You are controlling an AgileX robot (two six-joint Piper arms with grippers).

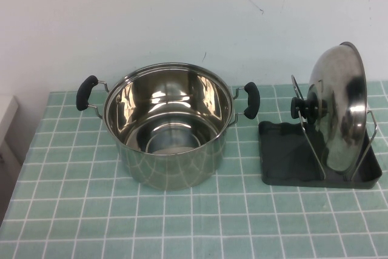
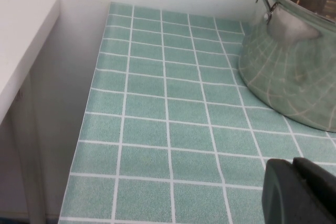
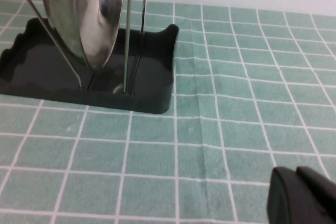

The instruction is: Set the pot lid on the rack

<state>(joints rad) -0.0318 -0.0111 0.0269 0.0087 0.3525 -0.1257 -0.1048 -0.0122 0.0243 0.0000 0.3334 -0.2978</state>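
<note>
The shiny steel pot lid (image 1: 339, 110) stands on edge in the rack (image 1: 285, 162), held between the upright wire dividers, its black knob (image 1: 298, 107) facing the pot. It also shows in the right wrist view (image 3: 84, 14), resting in the dark grey tray (image 3: 152, 77). Neither arm shows in the high view. My left gripper (image 2: 299, 190) is shut and empty above the tiled table, near the pot's side. My right gripper (image 3: 304, 195) is shut and empty over the table, apart from the rack.
A large two-handled steel pot (image 1: 168, 122) stands open at the table's middle, also in the left wrist view (image 2: 294, 51). The table's left edge (image 2: 89, 119) drops beside a white counter (image 2: 21, 40). A white wall runs behind.
</note>
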